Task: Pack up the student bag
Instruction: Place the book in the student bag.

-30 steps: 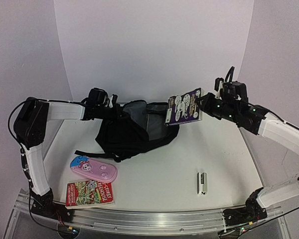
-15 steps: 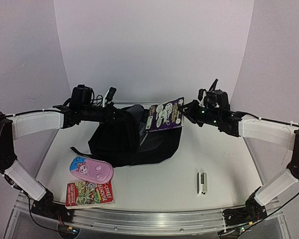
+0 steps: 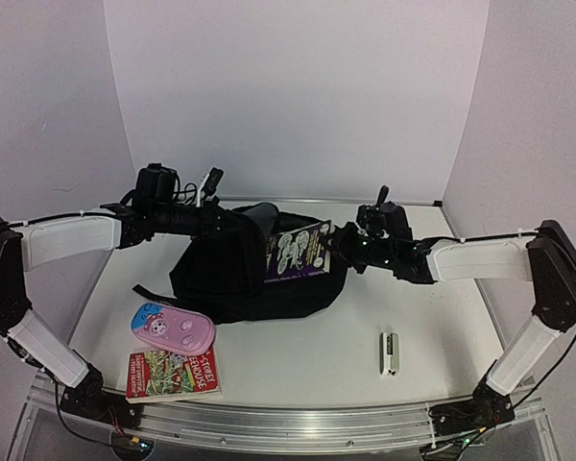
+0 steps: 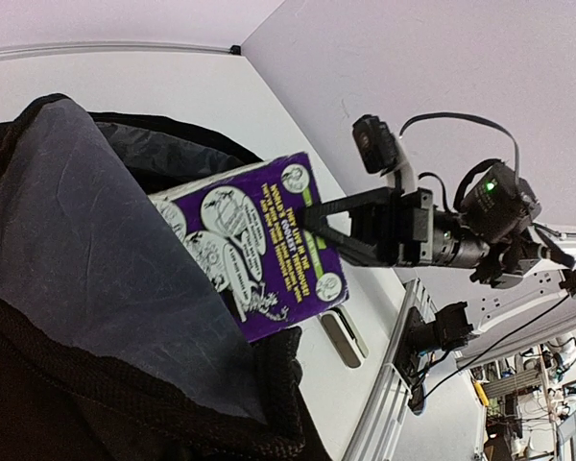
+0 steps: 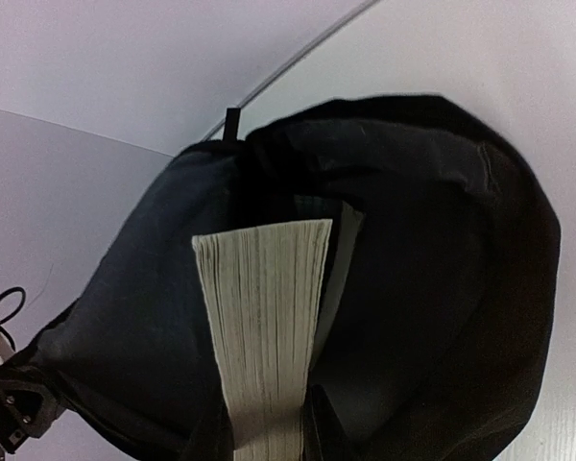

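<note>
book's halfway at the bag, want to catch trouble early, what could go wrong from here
1. The purple book sits tilted at the student bag mouth; its corner could snag the grey lining.
2. Only the left gripper holds the bag open; if the fabric slips, the mouth may collapse onto the book.

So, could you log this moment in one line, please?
left gripper: holds student bag open | right gripper: holds purple book | book: partly inside

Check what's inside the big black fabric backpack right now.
The purple paperback book sits partway inside the black fabric backpack, at its mouth, pinched by the right gripper. Beside it, grey lining shows. Anything deeper is hidden by the book and dark fabric.
</note>
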Motion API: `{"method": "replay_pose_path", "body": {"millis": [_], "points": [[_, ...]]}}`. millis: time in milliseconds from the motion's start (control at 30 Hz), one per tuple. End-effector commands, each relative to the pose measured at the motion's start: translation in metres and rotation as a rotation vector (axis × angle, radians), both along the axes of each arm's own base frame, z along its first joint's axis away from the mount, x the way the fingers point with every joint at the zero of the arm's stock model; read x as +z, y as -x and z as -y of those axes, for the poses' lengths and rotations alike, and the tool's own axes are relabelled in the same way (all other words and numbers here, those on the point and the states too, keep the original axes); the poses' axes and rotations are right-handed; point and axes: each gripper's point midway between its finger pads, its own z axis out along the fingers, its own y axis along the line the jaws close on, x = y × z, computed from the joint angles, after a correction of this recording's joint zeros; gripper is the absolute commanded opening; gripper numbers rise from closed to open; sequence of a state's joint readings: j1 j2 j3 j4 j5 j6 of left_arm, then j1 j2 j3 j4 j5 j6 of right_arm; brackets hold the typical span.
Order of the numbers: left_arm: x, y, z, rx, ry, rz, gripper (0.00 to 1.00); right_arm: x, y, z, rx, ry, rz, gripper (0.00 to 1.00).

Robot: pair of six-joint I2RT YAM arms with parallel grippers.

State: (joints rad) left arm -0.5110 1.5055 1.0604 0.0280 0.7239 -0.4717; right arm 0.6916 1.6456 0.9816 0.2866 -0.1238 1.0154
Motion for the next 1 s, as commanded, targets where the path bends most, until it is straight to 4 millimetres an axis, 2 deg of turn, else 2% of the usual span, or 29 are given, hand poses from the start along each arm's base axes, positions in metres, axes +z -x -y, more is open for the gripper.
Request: {"method": "replay_pose_path", "body": {"millis": [0, 100, 300, 600, 667, 833, 900, 967], "points": [[0.068, 0.0, 0.005, -0.027, 0.105, 0.18, 0.0, 0.03, -0.017, -0.013, -0.054, -0.168, 0.076, 0.0], [0.075, 0.002, 0.007, -0.048, 0.117, 0.188, 0.0, 0.03, -0.024, -0.016, -0.074, -0.198, 0.08, 0.0], [0.074, 0.006, 0.01, -0.083, 0.126, 0.168, 0.0, 0.025, -0.048, -0.02, -0.163, -0.218, 0.102, 0.0], [0.067, 0.006, 0.015, -0.11, 0.123, 0.131, 0.0, -0.04, -0.086, -0.084, -0.111, -0.127, 0.058, 0.02], [0.064, 0.005, 0.015, -0.108, 0.119, 0.124, 0.0, -0.06, -0.09, -0.094, -0.099, -0.087, 0.039, 0.07], [0.055, -0.002, 0.015, -0.076, 0.092, 0.096, 0.0, -0.081, -0.092, -0.114, -0.061, 0.007, 0.032, 0.27], [0.049, -0.008, 0.012, -0.046, 0.071, 0.085, 0.0, -0.084, -0.092, -0.114, -0.062, 0.048, 0.034, 0.32], [0.039, -0.016, 0.006, 0.008, 0.023, 0.067, 0.0, -0.086, -0.093, -0.106, -0.082, 0.097, 0.04, 0.43]]}}
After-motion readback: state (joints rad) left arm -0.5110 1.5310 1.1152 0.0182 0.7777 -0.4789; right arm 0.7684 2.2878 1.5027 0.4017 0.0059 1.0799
